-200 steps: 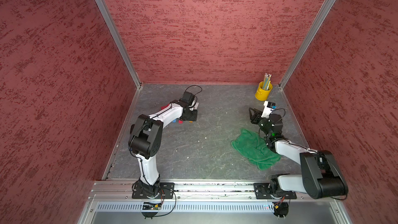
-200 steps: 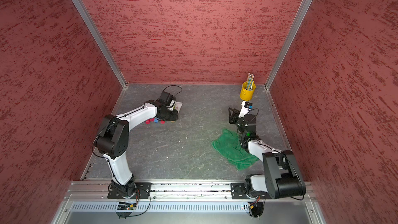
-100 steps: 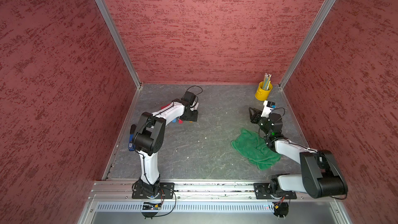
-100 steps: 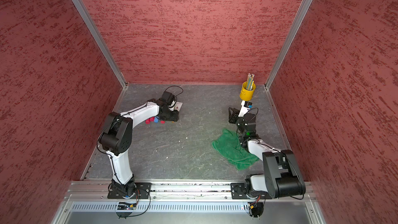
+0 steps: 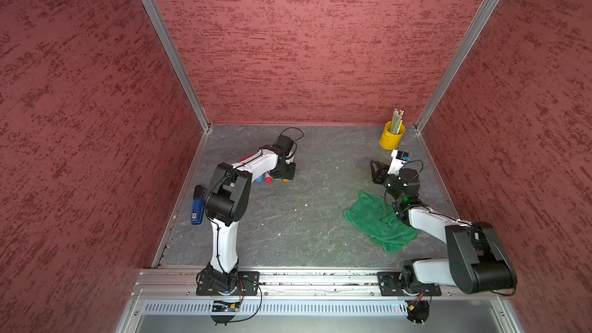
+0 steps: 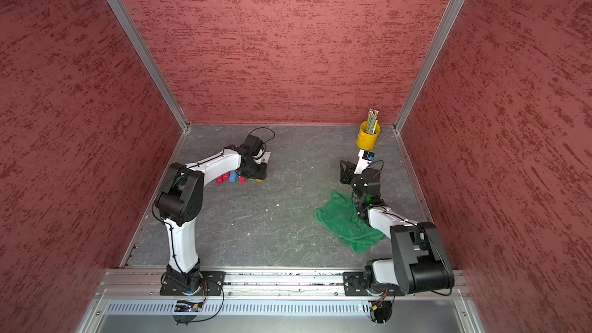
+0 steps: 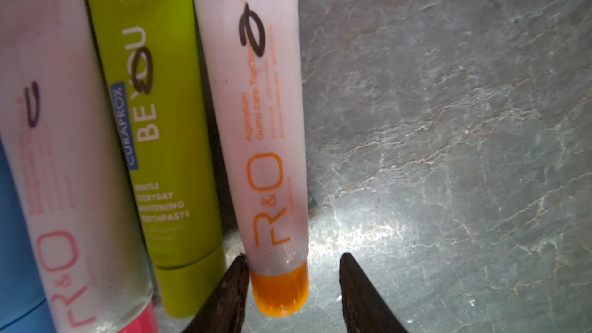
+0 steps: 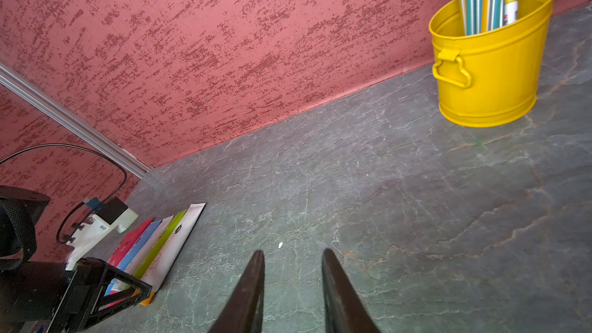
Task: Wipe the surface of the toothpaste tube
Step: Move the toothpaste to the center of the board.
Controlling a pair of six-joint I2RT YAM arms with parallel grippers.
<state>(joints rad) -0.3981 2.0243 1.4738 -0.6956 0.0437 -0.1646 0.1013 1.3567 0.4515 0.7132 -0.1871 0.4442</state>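
Observation:
Several toothpaste tubes lie side by side at the back left of the table. The outermost is a white toothpaste tube (image 7: 256, 107) with an orange cap (image 7: 278, 289) (image 5: 285, 180) and a dark scribble (image 7: 254, 32). Beside it lie a green tube (image 7: 166, 155) and a white tube with a pink cap (image 7: 64, 187). My left gripper (image 7: 292, 255) (image 5: 282, 172) (image 6: 254, 172) is open and straddles the orange cap, one finger touching the tube's shoulder, the other apart. My right gripper (image 8: 292, 251) (image 5: 376, 171) is open and holds nothing. A green cloth (image 5: 374, 219) (image 6: 342, 222) lies under the right arm.
A yellow bucket (image 5: 391, 136) (image 8: 490, 68) of pencils stands in the back right corner. A blue object (image 5: 198, 208) lies along the left edge of the table. Red walls close three sides.
My left gripper has come down a little and edged slightly right across the tubes. The right arm and the cloth have stayed in place.

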